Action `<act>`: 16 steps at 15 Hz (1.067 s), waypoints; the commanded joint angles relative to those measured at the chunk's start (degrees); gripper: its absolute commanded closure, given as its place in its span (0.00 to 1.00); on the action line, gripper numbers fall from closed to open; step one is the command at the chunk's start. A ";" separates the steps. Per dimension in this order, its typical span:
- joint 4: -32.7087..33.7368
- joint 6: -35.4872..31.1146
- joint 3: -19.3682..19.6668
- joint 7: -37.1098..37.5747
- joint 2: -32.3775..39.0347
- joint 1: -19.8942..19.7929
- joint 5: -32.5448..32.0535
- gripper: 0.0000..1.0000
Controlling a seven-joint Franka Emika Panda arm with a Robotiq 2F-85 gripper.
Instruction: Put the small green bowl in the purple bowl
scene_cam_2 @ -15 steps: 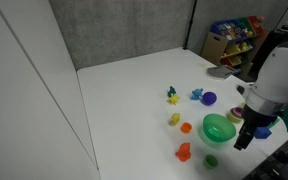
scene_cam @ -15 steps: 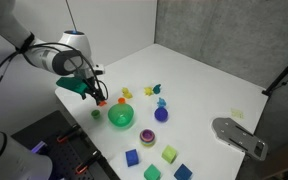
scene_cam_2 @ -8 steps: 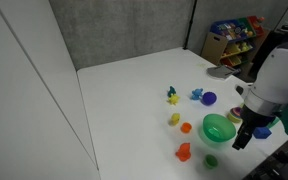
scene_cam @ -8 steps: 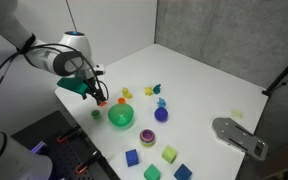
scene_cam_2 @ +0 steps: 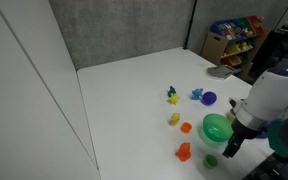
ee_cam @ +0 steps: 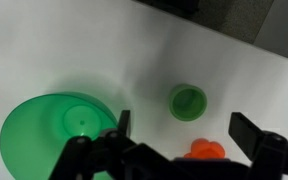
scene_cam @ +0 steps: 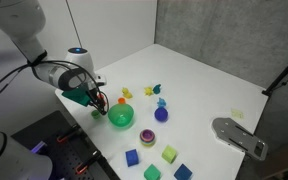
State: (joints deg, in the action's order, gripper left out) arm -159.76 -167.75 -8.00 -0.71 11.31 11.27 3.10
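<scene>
Gripper [scene_cam: 93, 99] is hovering low over the white tabletop [scene_cam: 194, 80] in an exterior view, beside the large green plastic bowl [scene_cam: 120, 116], with the small shallow purple bowl [scene_cam: 148, 137] lying well beyond it. In an exterior view the gripper [scene_cam_2: 227, 150] is hanging just above the small round green plastic bowl [scene_cam_2: 210, 160]. In the wrist view the gripper [ee_cam: 180, 128] is holding nothing, jaws spread, the small green bowl [ee_cam: 188, 101] sitting upright between them beside an orange toy [ee_cam: 209, 150]; it is looking light, stiff and slick, so pinching its thin rim is probably working best.
</scene>
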 commanded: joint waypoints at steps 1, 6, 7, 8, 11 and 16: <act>0.85 -7.48 1.45 2.90 6.58 0.66 -2.43 0.00; 3.57 -13.91 6.65 3.35 15.00 4.50 -2.35 0.00; 4.23 -14.49 7.08 3.15 16.39 4.84 -2.09 0.00; 4.96 -14.92 7.16 2.97 17.73 4.82 -1.89 0.00; 6.91 -15.31 6.44 2.72 20.61 3.98 -1.69 0.00; 8.93 -15.88 4.96 2.70 22.89 2.85 -1.58 0.00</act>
State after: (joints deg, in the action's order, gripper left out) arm -152.04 -182.58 -1.97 0.74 33.04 15.03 1.57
